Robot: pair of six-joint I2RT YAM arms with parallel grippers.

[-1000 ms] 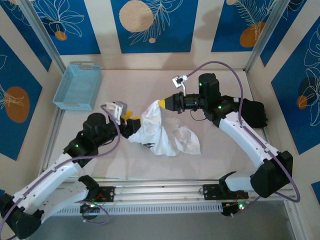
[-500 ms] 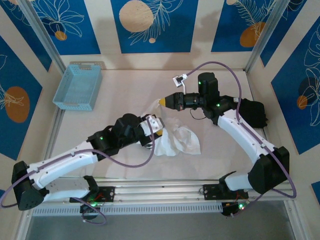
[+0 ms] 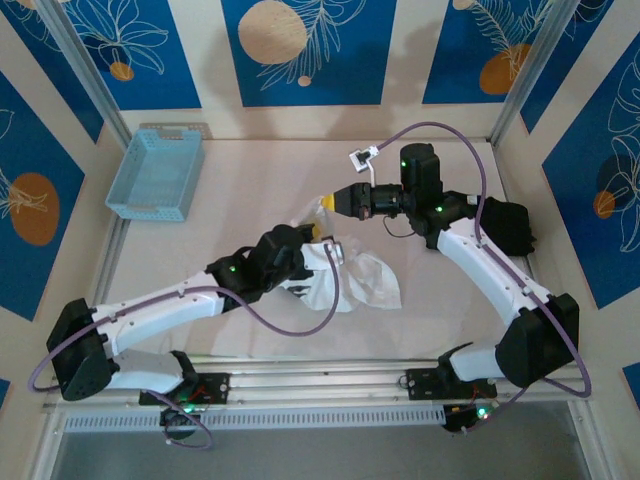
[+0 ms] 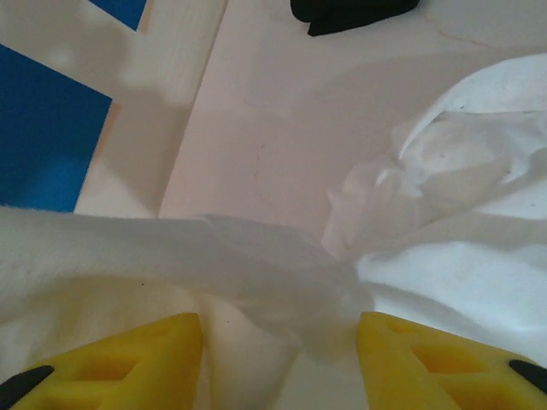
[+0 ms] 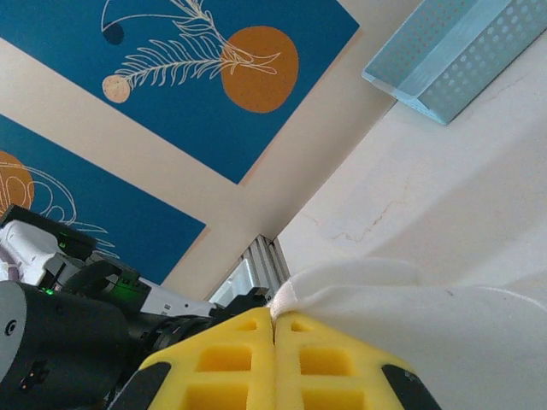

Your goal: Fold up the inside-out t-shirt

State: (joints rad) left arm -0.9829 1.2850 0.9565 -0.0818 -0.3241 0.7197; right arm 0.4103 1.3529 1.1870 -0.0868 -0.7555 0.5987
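Gotta squeeze the wide-apart left gripper (image 4: 278, 329) gently onto that shirt (image 3: 365, 280) bunch, with right gripper (image 5: 273, 320) clamped on the corner nearest the basket (image 3: 155, 172).

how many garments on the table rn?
2. The white t-shirt lies crumpled mid-scene. The black garment sits at the far right, partly behind the right arm. Anything under the arms would be hidden.
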